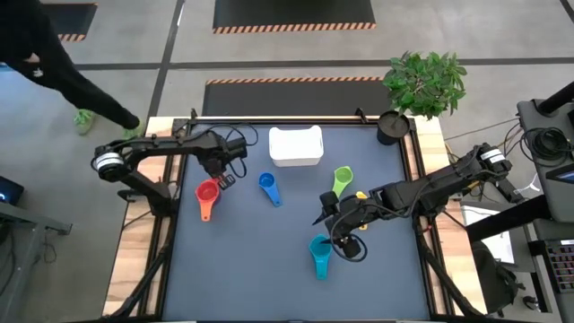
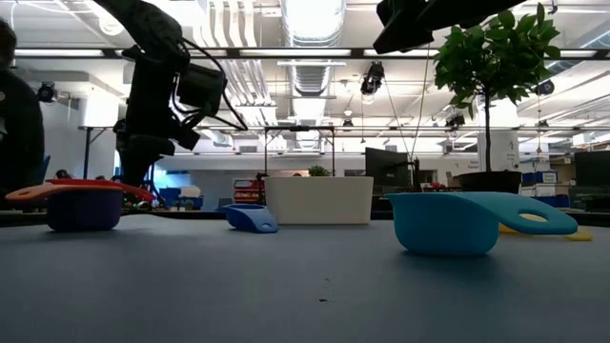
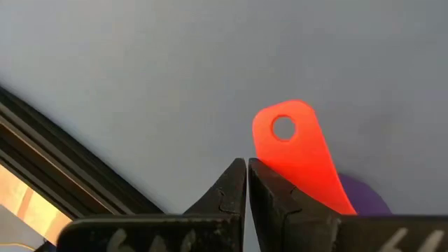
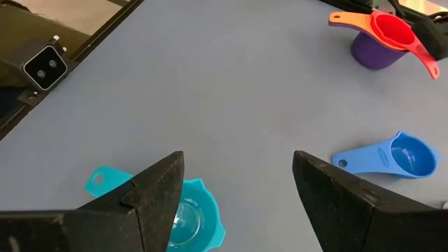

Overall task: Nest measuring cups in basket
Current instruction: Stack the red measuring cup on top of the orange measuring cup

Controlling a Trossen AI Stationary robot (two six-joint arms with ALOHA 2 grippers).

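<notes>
We are early in the nesting: the basket at upper centre of the high view looks empty, and the cups lie scattered on the table.

At left centre, the red cup sits in a small stack with an orange and a purple one. The left gripper hangs just above it, fingers together and holding nothing.

The blue cup lies mid-table, the green cup to its right, and a yellow one is mostly hidden under the right arm.

The right gripper hovers right of centre, fingers spread wide, over the teal cup, low in the frame.

We judge the step in hand is picking the teal cup. Next we would lower, straddle its rim or handle, close, then carry it toward the basket.
</notes>
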